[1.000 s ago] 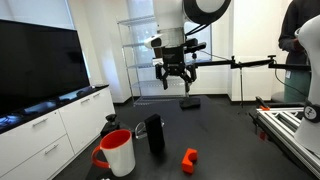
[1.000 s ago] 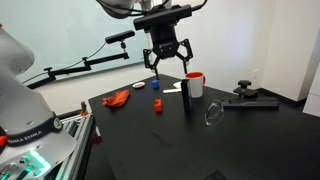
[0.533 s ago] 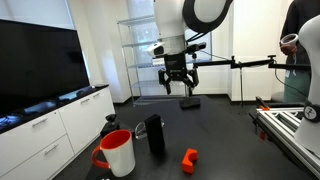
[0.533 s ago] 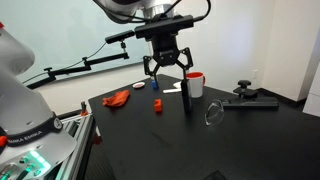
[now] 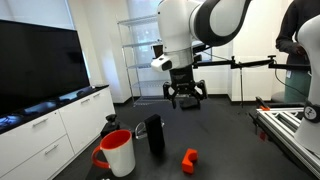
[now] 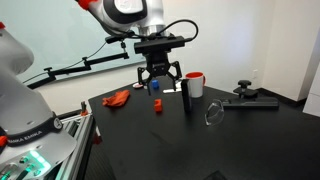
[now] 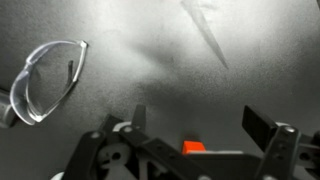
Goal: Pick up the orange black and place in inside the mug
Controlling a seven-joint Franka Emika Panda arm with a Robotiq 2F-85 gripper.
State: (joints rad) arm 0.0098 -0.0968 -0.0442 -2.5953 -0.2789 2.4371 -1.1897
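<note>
- The hand (image 6: 161,88) hangs in the air above the desk (image 6: 150,145), fingers spread wide with nothing between them; I take that wide stance as readiness to drop over a small piece
- The orange block (image 6: 157,104) lies on the desk just under the hand, clearly apart from it; no grasp has been made
- In the wrist view the orange block (image 7: 195,147) peeks out at the lower edge between the two fingers, which suggests the hand is roughly lined up over it
- The mug (image 5: 118,152), white outside and red within, stands upright with its mouth open upward, so the block could go in from above
- A dark rectangular object (image 5: 154,134) stands upright between the mug and the block, just beside the mug; my judgement is that the carry will need height to clear it
- Safety glasses (image 7: 45,80) lie on the desk off to one side of the block, apart from it and unlikely to hinder the descent
- The step in hand looks like the approach: lowering, then closing on the block
</note>
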